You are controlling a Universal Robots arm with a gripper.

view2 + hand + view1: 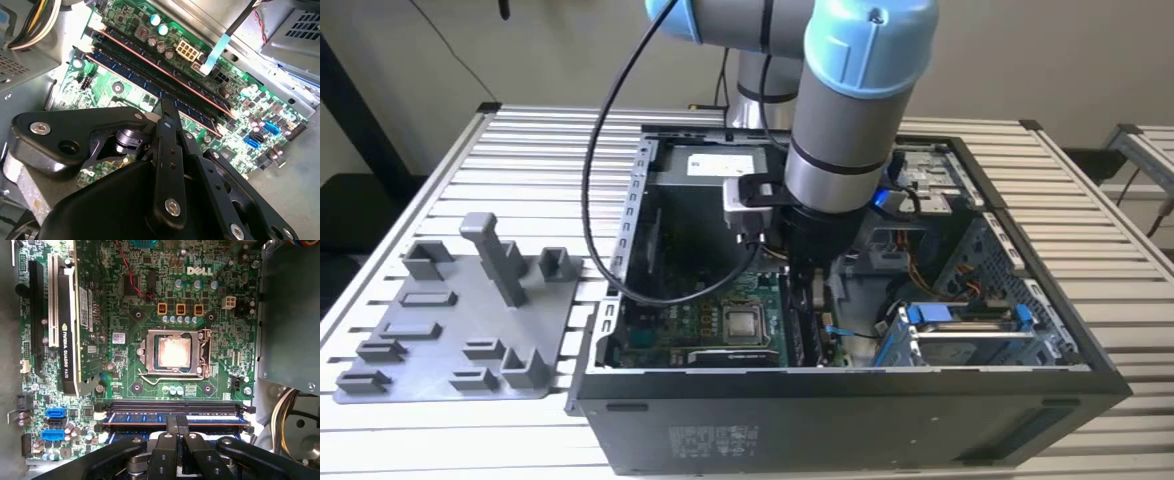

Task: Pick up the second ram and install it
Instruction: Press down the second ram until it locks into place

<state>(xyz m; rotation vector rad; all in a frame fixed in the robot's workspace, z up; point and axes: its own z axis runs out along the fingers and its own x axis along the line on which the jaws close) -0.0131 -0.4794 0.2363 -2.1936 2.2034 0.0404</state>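
Two long dark memory sticks stand side by side in the motherboard's slots. My gripper (176, 421) is shut, and its joined fingertips rest on the top edge of the second ram (135, 418), the stick nearer the processor socket. In the second wrist view the gripper (167, 106) touches the same second ram (125, 76) near its middle, with the other stick (150, 62) just beyond it. That other stick (130, 436) lies partly under my gripper's links in the first wrist view. In the exterior view the gripper (810, 300) reaches down inside the open computer case (854, 400).
A bare processor in its socket (172, 351) sits beside the slots, and a graphics card (67, 325) stands farther off. A pale blue strap (215, 55) and cable bundles hang near the case wall. A gray holder plate (454, 330) with blocks lies at the exterior view's left.
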